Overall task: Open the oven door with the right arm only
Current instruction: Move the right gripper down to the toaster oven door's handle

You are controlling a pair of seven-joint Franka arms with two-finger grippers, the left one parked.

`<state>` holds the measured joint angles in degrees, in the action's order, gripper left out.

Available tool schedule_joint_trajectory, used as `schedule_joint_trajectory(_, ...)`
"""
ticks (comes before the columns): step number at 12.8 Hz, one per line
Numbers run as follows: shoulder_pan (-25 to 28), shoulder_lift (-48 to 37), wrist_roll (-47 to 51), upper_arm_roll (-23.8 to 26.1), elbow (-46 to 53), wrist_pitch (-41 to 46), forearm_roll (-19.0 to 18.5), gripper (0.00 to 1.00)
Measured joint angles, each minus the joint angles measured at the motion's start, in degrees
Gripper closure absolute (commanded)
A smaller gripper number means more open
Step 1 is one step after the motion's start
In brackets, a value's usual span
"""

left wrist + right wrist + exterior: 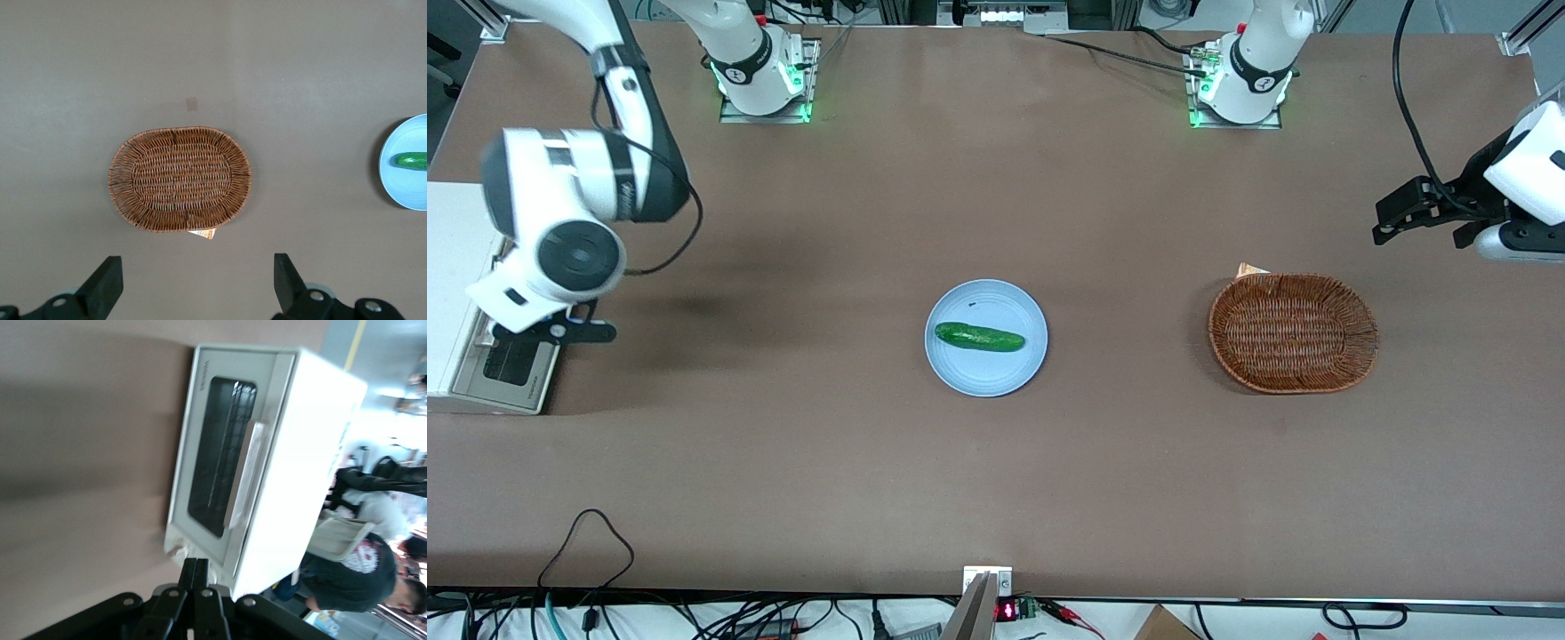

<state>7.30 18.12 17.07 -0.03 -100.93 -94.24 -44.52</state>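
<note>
The cream-white toaster oven (463,267) stands at the working arm's end of the table. Its oven door (509,363) (220,457), a dark glass window in a pale frame, looks shut, with the bar handle (245,475) lying flat against it. My right arm (560,213) hangs over the oven. Its black gripper (591,332) (197,561) is shut with nothing between the fingers. It hovers a little off the door's front, by the oven's knob (177,552) end and apart from the handle.
A light blue plate (960,373) with a green cucumber (979,337) sits mid-table. A brown wicker basket (1294,332) (180,179) lies toward the parked arm's end. Both arm bases (760,76) stand at the table's edge farthest from the front camera.
</note>
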Motion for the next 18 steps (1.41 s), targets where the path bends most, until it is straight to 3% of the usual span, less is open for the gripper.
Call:
schedule_joint_trajectory(4,-0.04,5.23,10.65,-0.03,-1.73,-2.37,-11.53,1.00)
schedule_joint_trajectory(7,-0.51,7.76,14.69,-0.36,-1.86,-2.77,-17.41,1.00)
schedule_joint_trajectory(18,-6.36,7.97,27.81,-0.76,-8.89,-7.65,-29.11,1.00)
